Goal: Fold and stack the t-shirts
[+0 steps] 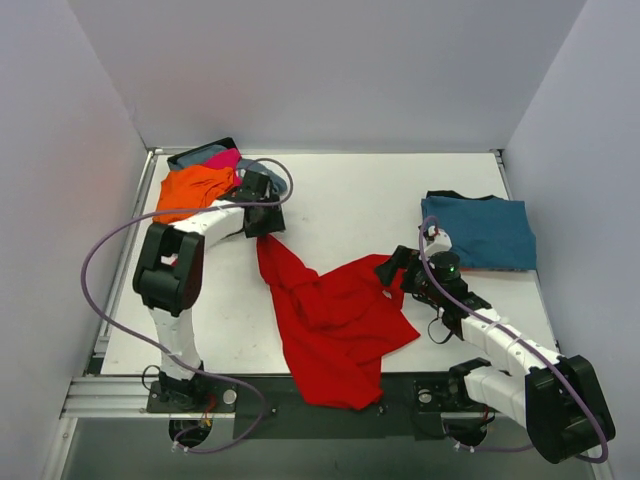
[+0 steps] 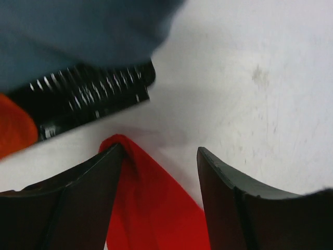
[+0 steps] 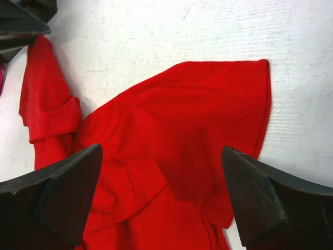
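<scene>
Here both arms [image 1: 205,225] [image 1: 495,340] bend toward the red t-shirt [image 1: 335,325], jaws parted.

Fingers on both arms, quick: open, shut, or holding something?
Left fingers: open, the red t-shirt lying between them.
Right fingers: open over the red t-shirt, holding nothing.

The white table [image 1: 350,200] before me carries cloth in three places. The red t-shirt [image 1: 330,320] lies crumpled in the middle, nearer my side; one narrow end of it reaches up towards the far-left corner, and its near part spills past the table's near edge. At the far right the teal blue t-shirt [image 1: 480,232] lies folded flat, well apart from the red one. In the far-left corner the orange t-shirt [image 1: 192,190], the magenta t-shirt [image 1: 224,158] and the grey-blue t-shirt [image 2: 78,36] are heaped together, touching.
</scene>
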Tool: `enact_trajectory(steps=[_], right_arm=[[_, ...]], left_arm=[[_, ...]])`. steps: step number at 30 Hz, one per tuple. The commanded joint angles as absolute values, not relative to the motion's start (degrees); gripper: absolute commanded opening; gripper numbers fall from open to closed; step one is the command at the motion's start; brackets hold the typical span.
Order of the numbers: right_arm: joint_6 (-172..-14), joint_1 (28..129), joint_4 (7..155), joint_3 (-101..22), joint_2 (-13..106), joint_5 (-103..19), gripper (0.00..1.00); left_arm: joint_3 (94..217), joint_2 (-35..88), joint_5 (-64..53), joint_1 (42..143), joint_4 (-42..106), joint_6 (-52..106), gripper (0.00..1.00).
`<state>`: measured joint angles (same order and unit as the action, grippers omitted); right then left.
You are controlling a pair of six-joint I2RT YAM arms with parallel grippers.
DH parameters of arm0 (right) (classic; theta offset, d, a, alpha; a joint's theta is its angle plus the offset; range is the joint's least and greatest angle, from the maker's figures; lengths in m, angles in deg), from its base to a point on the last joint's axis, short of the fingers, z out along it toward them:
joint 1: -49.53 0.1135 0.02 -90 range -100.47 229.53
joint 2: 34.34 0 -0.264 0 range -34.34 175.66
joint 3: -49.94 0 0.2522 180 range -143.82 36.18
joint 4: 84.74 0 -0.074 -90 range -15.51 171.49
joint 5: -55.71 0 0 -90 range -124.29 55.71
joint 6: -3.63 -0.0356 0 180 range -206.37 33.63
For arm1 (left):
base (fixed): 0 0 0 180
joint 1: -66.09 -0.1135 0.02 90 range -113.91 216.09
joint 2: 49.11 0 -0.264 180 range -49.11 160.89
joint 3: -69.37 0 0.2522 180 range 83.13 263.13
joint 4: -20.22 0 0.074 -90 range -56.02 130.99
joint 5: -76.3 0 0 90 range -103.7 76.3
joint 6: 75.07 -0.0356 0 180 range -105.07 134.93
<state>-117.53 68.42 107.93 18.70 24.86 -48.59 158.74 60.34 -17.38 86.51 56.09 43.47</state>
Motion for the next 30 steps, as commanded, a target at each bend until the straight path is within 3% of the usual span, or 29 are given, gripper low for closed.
enact_trajectory(steps=[1, 11, 15, 17, 24, 30], right_arm=[[-116.6, 68.86, 110.58, 16.75, 24.99, -47.73, 0.91], [-116.25, 68.86, 110.15, 16.58, 25.69, -46.95, 0.91], [-115.73, 68.86, 109.8, 16.84, 24.55, -46.33, 0.91], [-115.37, 68.77, 109.53, 16.84, 24.02, -45.54, 0.91], [-115.28, 68.86, 108.83, 16.93, 23.41, -45.01, 0.91], [-115.81, 68.95, 109.44, 17.02, 23.58, -45.98, 0.92]], left_arm=[[166.35, 66.97, -15.89, 82.62, 47.54, 45.17, 0.67], [207.01, 92.36, -16.06, 77.43, 51.11, 44.73, 0.67], [216.09, 97.39, -13.72, 75.32, 54.46, 45.34, 0.68], [216.55, 96.36, -6.69, 76.01, 54.55, 44.56, 0.67], [202.32, 79.94, -7.19, 83.48, 51.46, 38.57, 0.73], [180.9, 62.55, -13.23, 84.8, 51.73, 38.93, 0.78]])
